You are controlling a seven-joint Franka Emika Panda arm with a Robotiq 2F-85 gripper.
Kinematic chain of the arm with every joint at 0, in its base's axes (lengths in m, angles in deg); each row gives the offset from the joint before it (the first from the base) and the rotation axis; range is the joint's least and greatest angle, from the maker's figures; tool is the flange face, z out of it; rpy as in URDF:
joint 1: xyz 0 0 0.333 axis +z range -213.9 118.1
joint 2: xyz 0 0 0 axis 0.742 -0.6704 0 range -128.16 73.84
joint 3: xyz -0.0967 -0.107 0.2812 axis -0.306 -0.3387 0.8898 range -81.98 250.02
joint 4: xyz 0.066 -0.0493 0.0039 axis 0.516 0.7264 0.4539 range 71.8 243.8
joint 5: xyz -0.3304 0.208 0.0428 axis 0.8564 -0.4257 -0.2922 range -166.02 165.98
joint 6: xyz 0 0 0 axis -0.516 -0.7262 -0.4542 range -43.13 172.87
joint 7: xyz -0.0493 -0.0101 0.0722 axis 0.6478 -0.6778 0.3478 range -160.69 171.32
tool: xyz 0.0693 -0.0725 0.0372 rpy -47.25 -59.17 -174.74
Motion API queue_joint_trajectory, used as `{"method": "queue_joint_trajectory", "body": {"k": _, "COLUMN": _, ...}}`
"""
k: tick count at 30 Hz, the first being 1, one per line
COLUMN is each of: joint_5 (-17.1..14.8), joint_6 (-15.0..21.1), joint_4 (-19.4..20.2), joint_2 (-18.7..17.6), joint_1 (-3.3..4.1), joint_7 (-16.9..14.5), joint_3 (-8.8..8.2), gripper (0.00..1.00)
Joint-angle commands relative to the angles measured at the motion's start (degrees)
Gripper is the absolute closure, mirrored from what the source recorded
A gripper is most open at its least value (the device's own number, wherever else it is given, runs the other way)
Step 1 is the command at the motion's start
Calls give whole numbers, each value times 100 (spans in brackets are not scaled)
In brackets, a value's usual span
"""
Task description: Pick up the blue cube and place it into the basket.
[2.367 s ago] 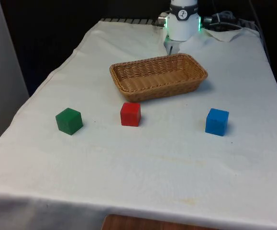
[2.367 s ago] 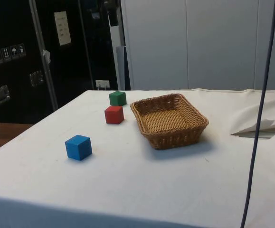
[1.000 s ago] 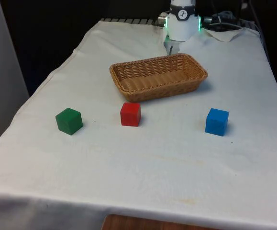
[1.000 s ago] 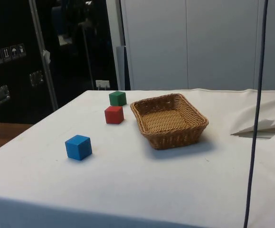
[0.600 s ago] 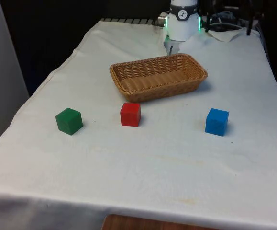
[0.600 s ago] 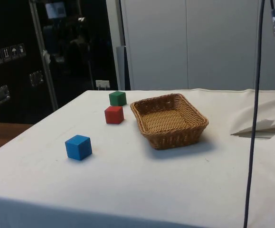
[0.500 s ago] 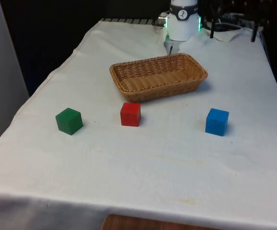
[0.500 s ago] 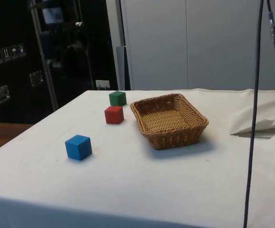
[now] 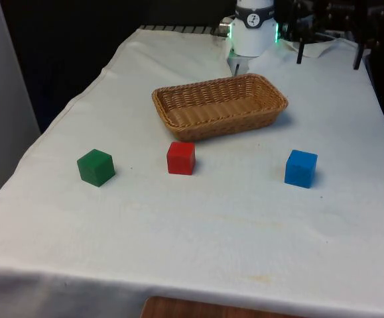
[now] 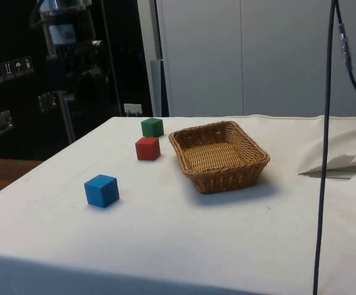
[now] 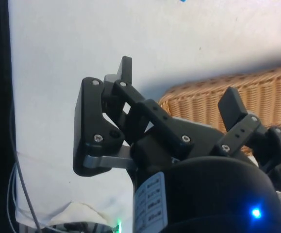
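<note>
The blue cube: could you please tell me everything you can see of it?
The blue cube is a plain solid-coloured block with crisp edges, resting flat on the white cloth, turned slightly. It sits at the front view's right, nearer the camera than the basket and apart from the red cube. Nothing touches it.

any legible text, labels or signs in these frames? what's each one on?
None can be read.
Pale sheet on the dark cabinet door: print too small to read.
Row of small pictogram stickers on the cabinet: symbols, too small to make out.
White label on the tool's body: blurred lines, unreadable.
</note>
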Motion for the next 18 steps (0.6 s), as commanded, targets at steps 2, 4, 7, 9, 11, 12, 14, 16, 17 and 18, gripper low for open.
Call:
{"method": "queue_joint_trajectory", "body": {"k": 2, "joint_5": 6, "joint_6": 178, "joint_4": -23, "joint_2": -143, "joint_1": 0, "joint_7": 6, "joint_3": -6, "gripper": 0}}
{"method": "queue_joint_trajectory", "body": {"k": 4, "joint_5": 6, "joint_6": 275, "joint_4": -40, "joint_2": -229, "joint_1": -6, "joint_7": 0, "joint_3": -11, "gripper": 0}}
{"method": "queue_joint_trajectory", "body": {"k": 7, "joint_5": 17, "joint_6": 430, "joint_4": -109, "joint_2": -418, "joint_1": -6, "joint_7": -6, "joint_3": -23, "gripper": 0}}
{"method": "queue_joint_trajectory", "body": {"k": 9, "joint_5": 6, "joint_6": 401, "joint_4": -80, "joint_2": -372, "joint_1": -11, "joint_7": -6, "joint_3": -17, "gripper": 0}}
{"method": "queue_joint_trajectory", "body": {"k": 11, "joint_5": 29, "joint_6": 544, "joint_4": -155, "joint_2": -556, "joint_1": -11, "joint_7": -6, "joint_3": -29, "gripper": 0}}
{"method": "queue_joint_trajectory", "body": {"k": 12, "joint_5": 34, "joint_6": 590, "joint_4": -160, "joint_2": -602, "joint_1": -11, "joint_7": -6, "joint_3": -34, "gripper": 0}}
{"method": "queue_joint_trajectory", "body": {"k": 14, "joint_5": 40, "joint_6": 682, "joint_4": -172, "joint_2": -676, "joint_1": -11, "joint_7": -6, "joint_3": -40, "gripper": 0}}
{"method": "queue_joint_trajectory", "body": {"k": 16, "joint_5": 29, "joint_6": 825, "joint_4": -149, "joint_2": -773, "joint_1": -17, "joint_7": -11, "joint_3": -46, "gripper": 0}}
{"method": "queue_joint_trajectory", "body": {"k": 17, "joint_5": 23, "joint_6": 859, "joint_4": -149, "joint_2": -802, "joint_1": -17, "joint_7": -17, "joint_3": -46, "gripper": 0}}
{"method": "queue_joint_trajectory", "body": {"k": 18, "joint_5": 23, "joint_6": 819, "joint_4": -143, "joint_2": -791, "joint_1": -17, "joint_7": -11, "joint_3": -46, "gripper": 0}}
